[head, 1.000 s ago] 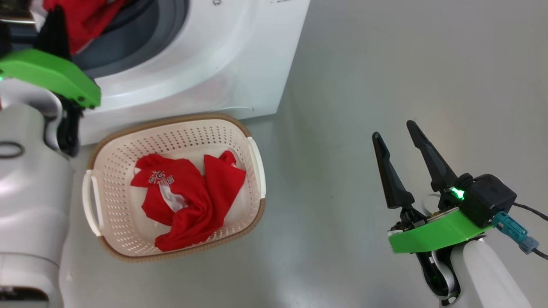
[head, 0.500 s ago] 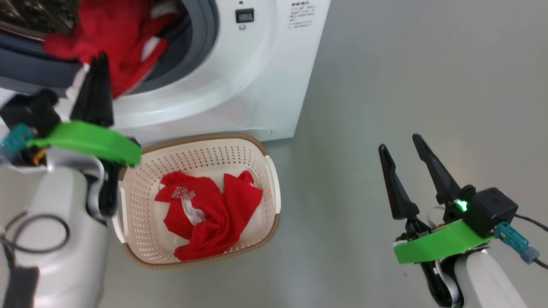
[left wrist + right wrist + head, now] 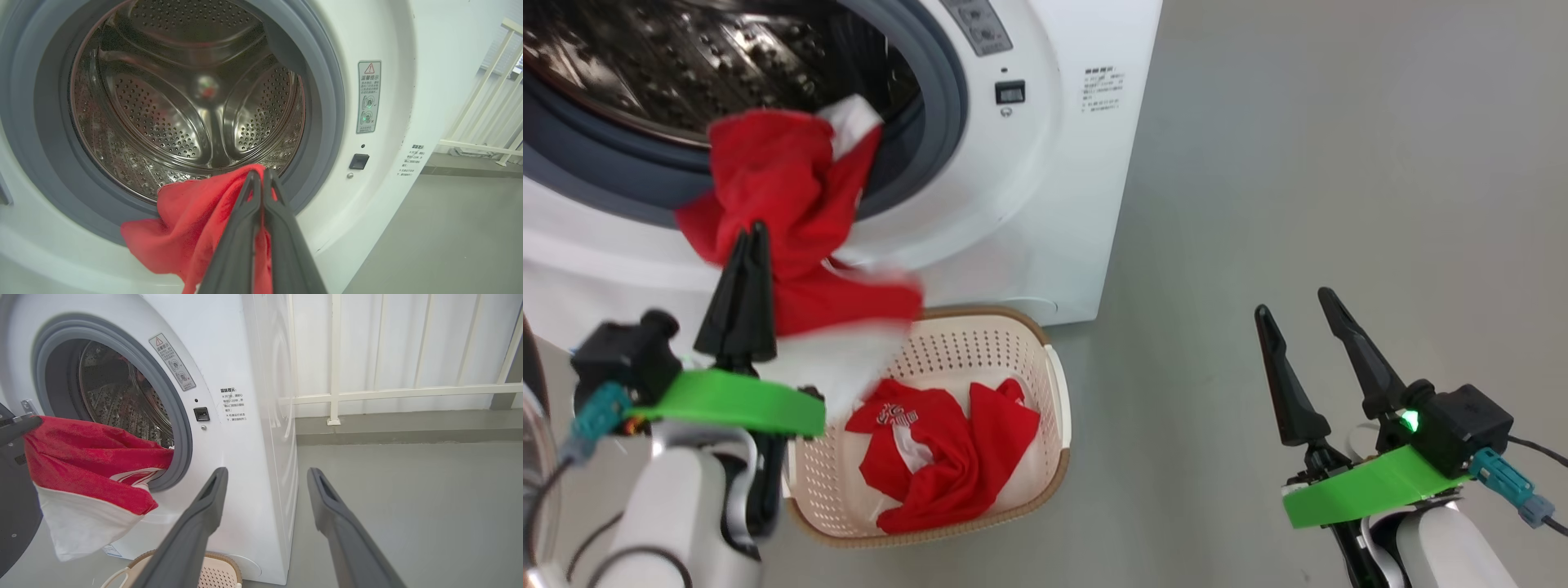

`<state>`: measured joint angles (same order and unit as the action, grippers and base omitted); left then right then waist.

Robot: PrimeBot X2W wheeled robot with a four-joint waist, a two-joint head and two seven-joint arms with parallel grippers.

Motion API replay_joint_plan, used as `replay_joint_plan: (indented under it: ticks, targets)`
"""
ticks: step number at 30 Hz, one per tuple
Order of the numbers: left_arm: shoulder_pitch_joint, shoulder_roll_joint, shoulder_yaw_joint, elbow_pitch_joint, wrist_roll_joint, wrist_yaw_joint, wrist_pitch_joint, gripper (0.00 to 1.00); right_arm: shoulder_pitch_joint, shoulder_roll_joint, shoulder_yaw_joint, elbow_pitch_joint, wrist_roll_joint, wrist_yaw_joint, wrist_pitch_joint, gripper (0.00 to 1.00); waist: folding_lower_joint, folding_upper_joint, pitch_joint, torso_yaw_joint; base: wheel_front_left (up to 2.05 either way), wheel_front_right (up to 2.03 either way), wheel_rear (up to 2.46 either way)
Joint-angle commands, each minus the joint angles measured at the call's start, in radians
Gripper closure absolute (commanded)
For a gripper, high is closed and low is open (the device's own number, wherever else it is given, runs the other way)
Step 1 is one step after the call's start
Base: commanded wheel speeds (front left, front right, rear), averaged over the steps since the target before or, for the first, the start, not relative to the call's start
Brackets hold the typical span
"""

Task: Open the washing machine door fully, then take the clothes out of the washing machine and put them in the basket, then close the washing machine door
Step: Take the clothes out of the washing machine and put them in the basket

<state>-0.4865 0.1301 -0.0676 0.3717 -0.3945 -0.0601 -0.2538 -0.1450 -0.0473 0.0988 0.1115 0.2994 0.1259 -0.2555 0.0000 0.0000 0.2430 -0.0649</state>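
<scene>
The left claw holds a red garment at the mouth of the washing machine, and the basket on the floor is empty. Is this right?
Not quite: the basket is not empty. The head view shows a red shirt lying in it. The left claw does hold a red garment at the washing machine's mouth.

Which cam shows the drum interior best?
Left wrist view: it looks straight into the drum, nearly the whole interior visible. Head view catches a slice at its top edge; right wrist view sees it obliquely, partly behind the red garment.
</scene>
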Motion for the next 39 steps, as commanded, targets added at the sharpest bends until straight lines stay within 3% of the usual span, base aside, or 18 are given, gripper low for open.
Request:
replay_joint_plan:
  ticks: [1, 22, 27, 39]
  targets:
    - [0.020, 0.019, 0.031, -0.055, 0.011, 0.014, -0.008, 1.00, 0.007, -0.003, 0.015, -0.022, -0.005, 0.005, -0.006, 0.00, 0.0000, 0.0000, -0.024, 0.005, 0.00, 0.00, 0.00]
    - [0.331, -0.023, -0.008, -0.389, 0.025, 0.107, 0.025, 1.00, 0.056, -0.003, 0.005, -0.029, -0.011, 0.005, -0.006, 0.00, 0.0000, 0.0000, -0.097, 0.014, 0.00, 0.00, 0.00]
    - [0.348, -0.030, -0.017, -0.378, 0.012, 0.110, 0.032, 1.00, 0.059, -0.003, 0.010, -0.034, -0.009, 0.005, -0.006, 0.00, 0.0000, 0.0000, -0.096, 0.015, 0.00, 0.00, 0.00]
    - [0.295, -0.038, -0.024, -0.206, -0.018, 0.106, 0.028, 1.00, 0.048, -0.003, 0.028, -0.030, -0.013, 0.005, -0.006, 0.00, 0.0000, 0.0000, -0.056, -0.005, 0.00, 0.00, 0.00]
